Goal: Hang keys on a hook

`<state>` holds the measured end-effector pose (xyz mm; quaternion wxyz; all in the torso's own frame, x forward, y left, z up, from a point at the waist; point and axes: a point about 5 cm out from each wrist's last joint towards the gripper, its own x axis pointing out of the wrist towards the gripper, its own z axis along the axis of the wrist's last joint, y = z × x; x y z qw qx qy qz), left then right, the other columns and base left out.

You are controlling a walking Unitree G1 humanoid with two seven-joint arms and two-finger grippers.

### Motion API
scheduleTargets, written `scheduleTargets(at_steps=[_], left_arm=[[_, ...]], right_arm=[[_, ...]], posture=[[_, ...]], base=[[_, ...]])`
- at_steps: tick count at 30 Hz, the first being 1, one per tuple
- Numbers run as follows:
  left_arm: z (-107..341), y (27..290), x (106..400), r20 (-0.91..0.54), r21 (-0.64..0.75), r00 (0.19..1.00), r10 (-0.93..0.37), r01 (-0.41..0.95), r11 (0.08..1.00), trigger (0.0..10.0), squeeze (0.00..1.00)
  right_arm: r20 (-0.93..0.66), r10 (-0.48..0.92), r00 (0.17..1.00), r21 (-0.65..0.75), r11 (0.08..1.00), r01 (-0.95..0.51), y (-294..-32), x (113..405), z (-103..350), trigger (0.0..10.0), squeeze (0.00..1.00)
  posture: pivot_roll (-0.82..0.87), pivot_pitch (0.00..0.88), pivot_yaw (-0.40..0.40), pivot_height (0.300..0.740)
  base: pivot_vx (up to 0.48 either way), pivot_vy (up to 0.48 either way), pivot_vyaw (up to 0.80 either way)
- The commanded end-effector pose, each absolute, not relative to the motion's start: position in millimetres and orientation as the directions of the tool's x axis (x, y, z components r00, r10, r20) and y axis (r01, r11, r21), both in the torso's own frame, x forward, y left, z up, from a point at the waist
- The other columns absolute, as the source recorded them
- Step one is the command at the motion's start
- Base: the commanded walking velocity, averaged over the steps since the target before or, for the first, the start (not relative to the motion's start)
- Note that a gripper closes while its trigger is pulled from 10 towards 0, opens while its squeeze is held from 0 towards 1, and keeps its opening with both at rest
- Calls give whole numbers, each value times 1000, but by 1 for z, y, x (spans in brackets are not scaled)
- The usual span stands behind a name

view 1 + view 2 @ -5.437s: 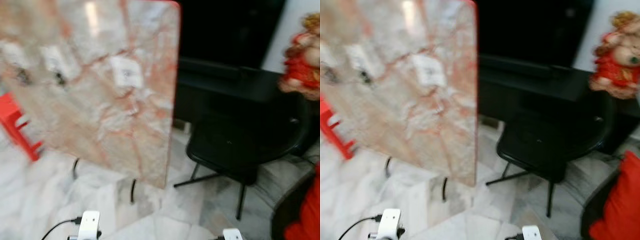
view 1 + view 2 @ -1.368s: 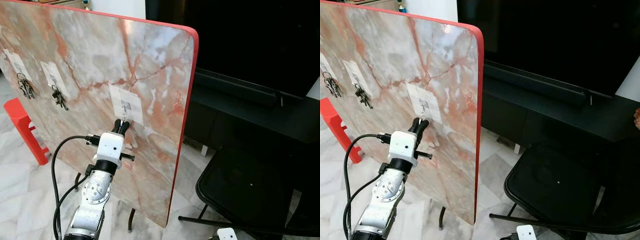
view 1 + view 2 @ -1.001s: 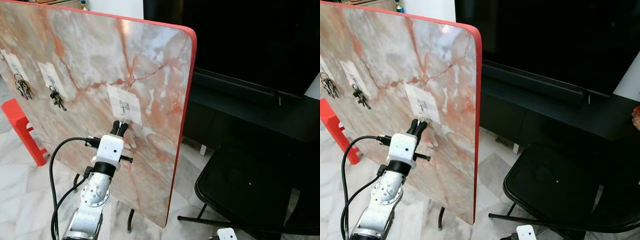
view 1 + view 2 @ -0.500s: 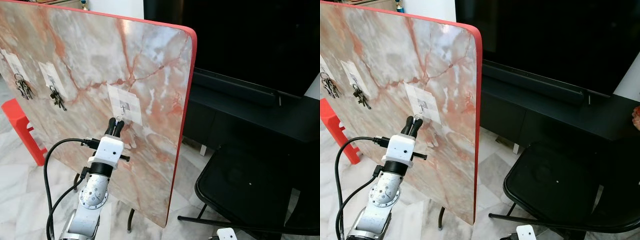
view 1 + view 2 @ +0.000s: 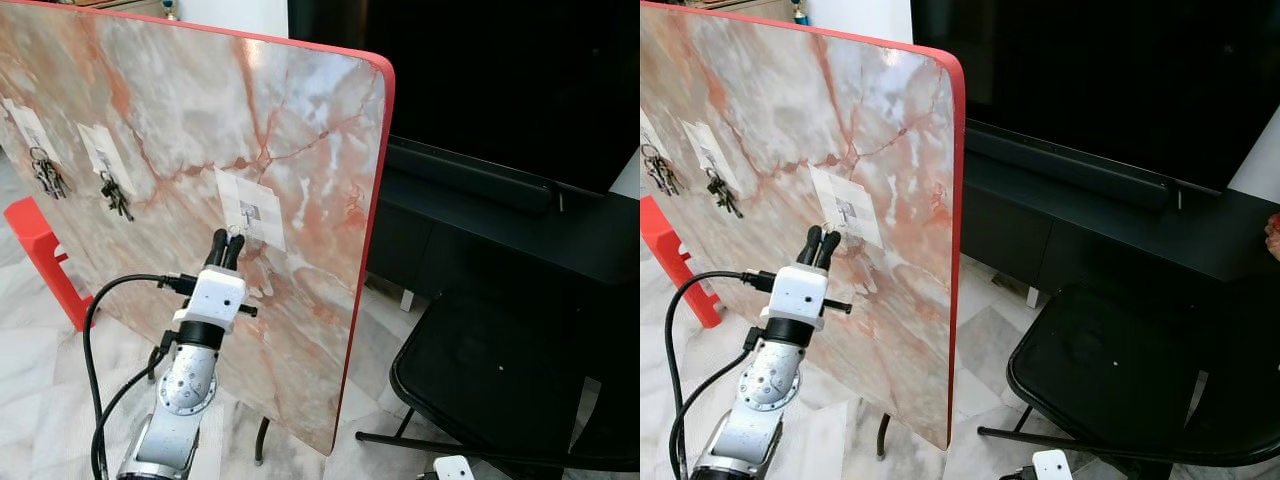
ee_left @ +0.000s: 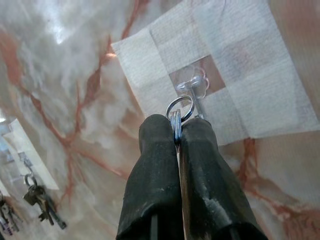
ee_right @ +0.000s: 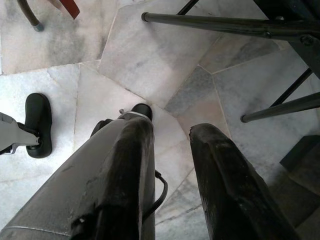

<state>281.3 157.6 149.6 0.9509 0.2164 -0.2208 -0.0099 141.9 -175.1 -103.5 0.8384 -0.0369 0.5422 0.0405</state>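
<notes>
A marble-patterned board (image 5: 300, 130) with a red rim stands upright before me. A small clear hook (image 6: 193, 88) sits on a white adhesive patch (image 5: 250, 213) on its face. My left gripper (image 5: 225, 243) is raised just below and left of that patch, shut on a key ring (image 6: 179, 108). In the left wrist view the ring sticks out past the fingertips (image 6: 155, 131) and lies against the base of the hook. The keys themselves are hidden between the fingers. My right gripper (image 7: 172, 136) hangs open over the floor.
Two more bunches of keys (image 5: 115, 195) (image 5: 46, 174) hang on hooks further left on the board. A red stool (image 5: 38, 250) stands at the left. A black chair (image 5: 500, 375) and a low black TV bench (image 5: 520, 230) are on the right, over marble floor tiles (image 7: 150, 55).
My left gripper has risen and travelled a long way, bringing the key ring from far below the patch up to the hook. The right arm has also moved.
</notes>
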Motion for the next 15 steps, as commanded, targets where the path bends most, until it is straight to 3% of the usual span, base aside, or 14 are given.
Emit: scheduleTargets(at_steps=[1, 15], left_arm=[[150, 153, 284, 417, 443, 897, -148, -58, 895, 10000, 0], [146, 153, 287, 385, 467, 909, -161, -42, 883, 10000, 0]], right_arm=[[-912, 28, 409, -20, 993, -113, -175, 142, -103, 10000, 0], [-913, 30, 407, -17, 994, -111, -175, 143, -103, 10000, 0]], posture=[[20, 0, -31, 740], [22, 0, -31, 740]], base=[[0, 0, 0], [0, 0, 0]])
